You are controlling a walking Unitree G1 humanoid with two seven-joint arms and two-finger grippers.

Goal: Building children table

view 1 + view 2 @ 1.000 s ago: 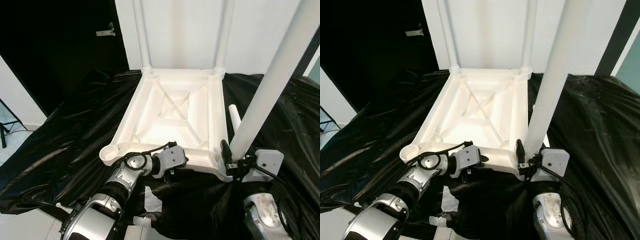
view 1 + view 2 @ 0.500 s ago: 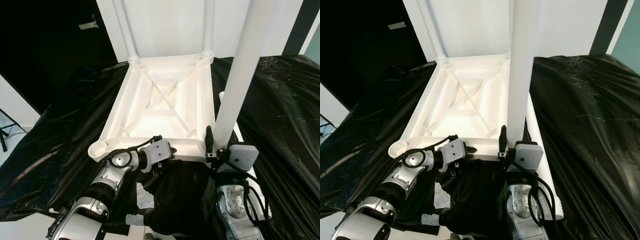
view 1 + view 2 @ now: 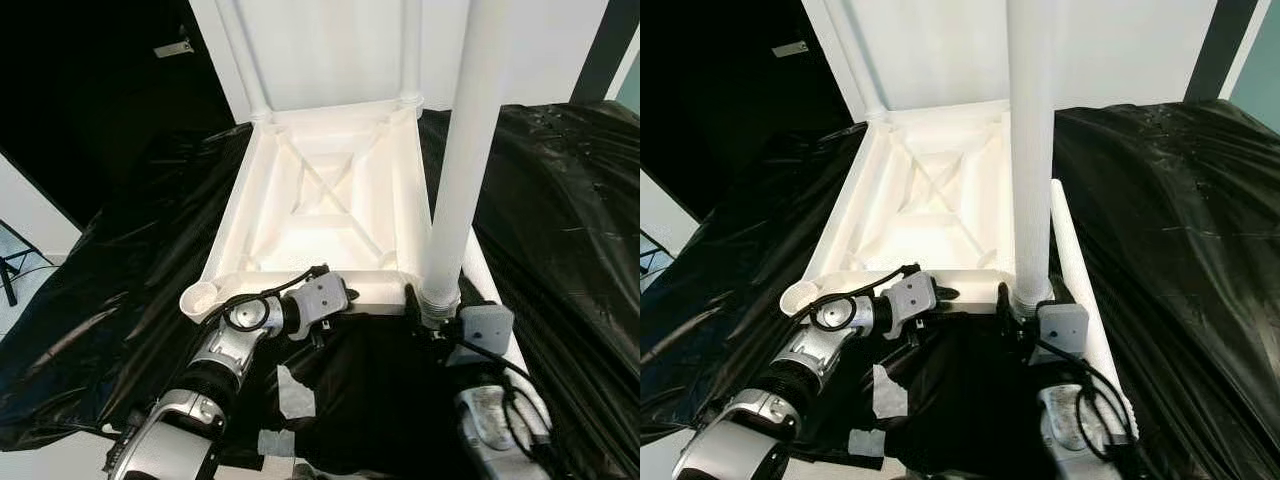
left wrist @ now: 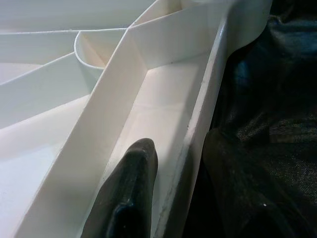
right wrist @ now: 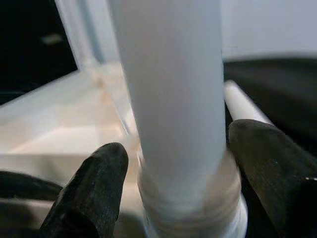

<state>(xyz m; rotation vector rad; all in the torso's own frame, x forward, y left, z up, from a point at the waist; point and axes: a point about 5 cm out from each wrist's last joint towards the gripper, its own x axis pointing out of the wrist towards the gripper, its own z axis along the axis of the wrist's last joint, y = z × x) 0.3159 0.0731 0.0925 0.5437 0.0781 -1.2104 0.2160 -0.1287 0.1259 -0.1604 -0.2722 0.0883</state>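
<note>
White plastic makes up the upturned children's tabletop (image 3: 325, 205), which lies underside-up on black sheeting (image 3: 130, 260) so its corner sockets face upward for the legs. In the left eye view two legs (image 3: 243, 55) already stand in the far corners, and the right claw (image 3: 436, 318) is open around a third leg (image 3: 460, 150) standing upright at the near right corner, its ringed end at the socket, apparently so it can be pressed or turned home. The left claw (image 3: 318, 318) sits at the near rim, likely steadying the piece against that push, while the near left socket (image 3: 200, 297) is open. In the right eye view a fourth leg (image 3: 1080, 265) lies on the sheeting just beside the right edge, kept handy for the last corner. In the left wrist view one black finger (image 4: 130, 198) rests inside the rim channel (image 4: 163, 119) and another lies dim outside the rim, so the claw seems clamped on that edge wall. In the right wrist view two black fingers (image 5: 94, 191) flank the leg just above its ringed collar (image 5: 190, 208), open around the tube with a gap beside it.
</note>
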